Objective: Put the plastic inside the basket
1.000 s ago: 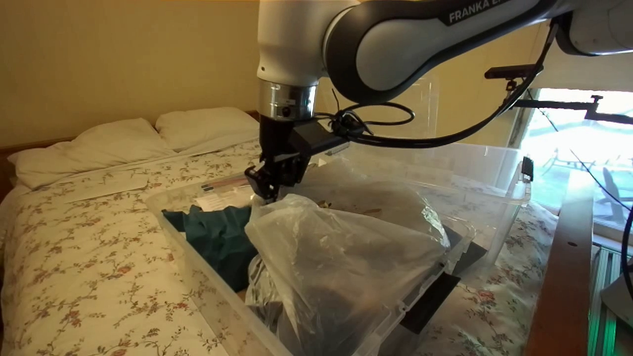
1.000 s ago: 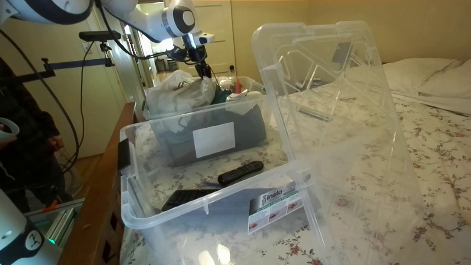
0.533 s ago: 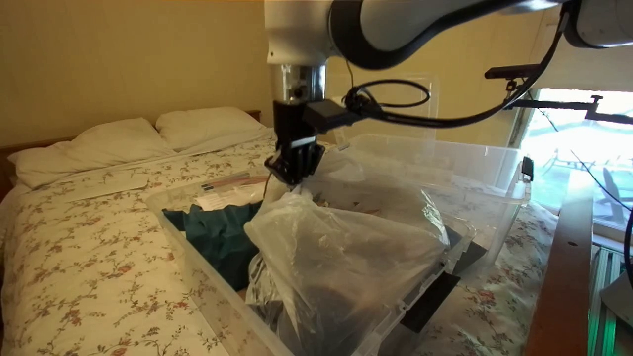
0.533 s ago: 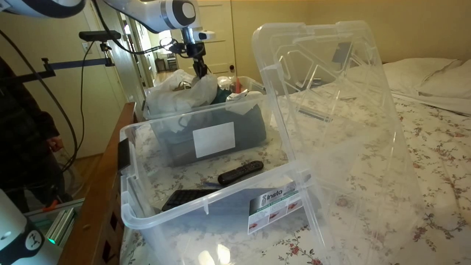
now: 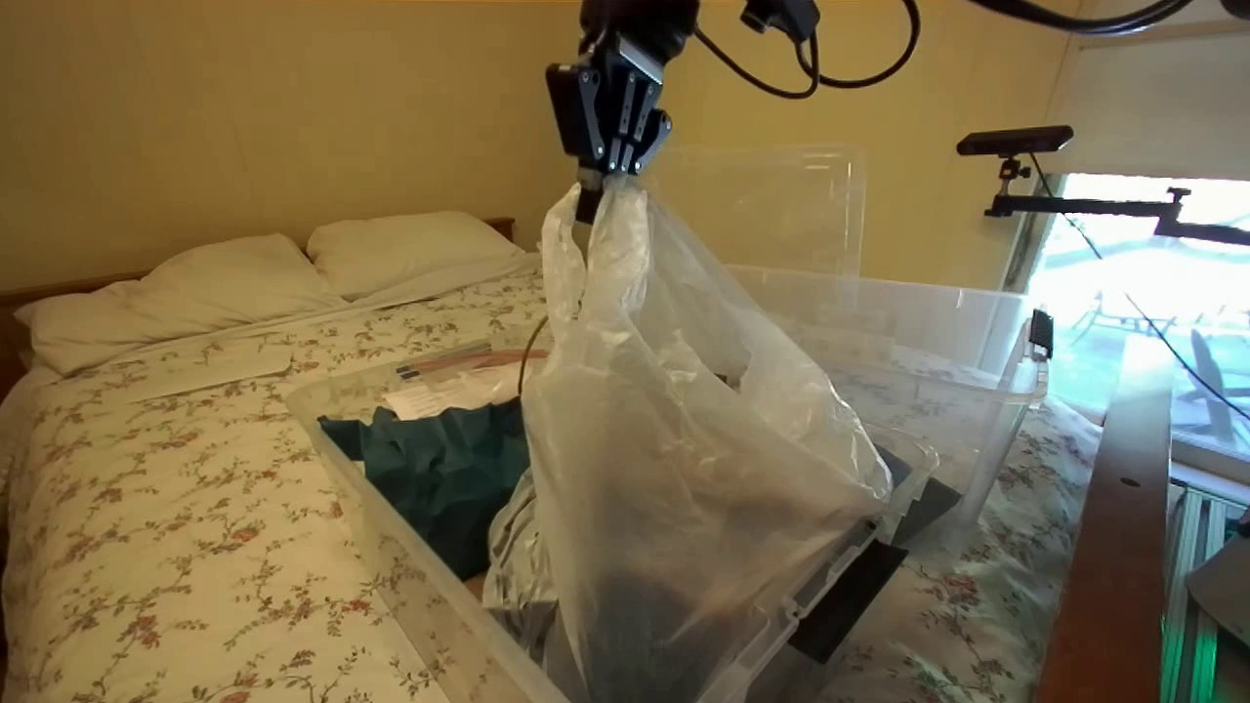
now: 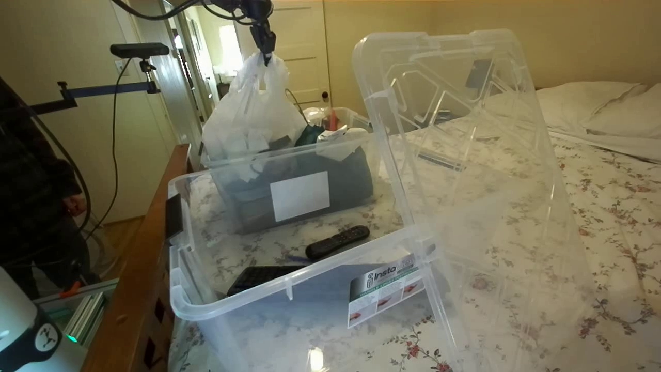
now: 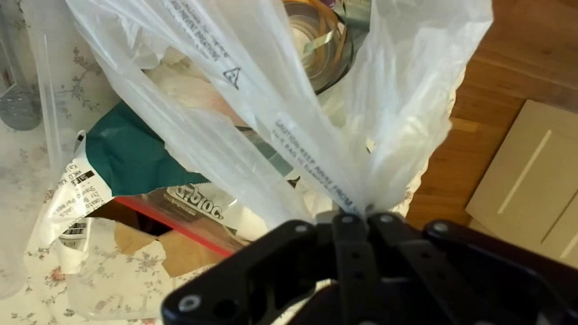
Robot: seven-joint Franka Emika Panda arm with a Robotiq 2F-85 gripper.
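Note:
The plastic is a white translucent bag [image 5: 674, 439], which also shows in an exterior view [image 6: 248, 119] and in the wrist view [image 7: 397, 113]. My gripper [image 5: 601, 186] is shut on its handles, as the wrist view [image 7: 365, 214] also shows. The bag hangs stretched downward from the fingers [image 6: 266, 57]. Its lower part is still inside a filled clear bin [image 6: 248, 212], and its contents are mostly hidden. A second clear bin [image 6: 217, 310], a possible basket, stands beside it with a black remote [image 6: 338, 242] and a dark flat object [image 6: 263, 276] inside.
A clear lid [image 6: 395, 165] stands upright at the second bin's side. A dark teal bag [image 5: 430, 478] sits in the filled bin. A wooden rail [image 5: 1113, 508] runs along the bed edge. A camera on an arm [image 5: 1016, 142] stands beyond it. A person [image 6: 36, 196] stands nearby.
My gripper has risen well above the filled bin. The bag's top has been pulled up with it and is now stretched tall.

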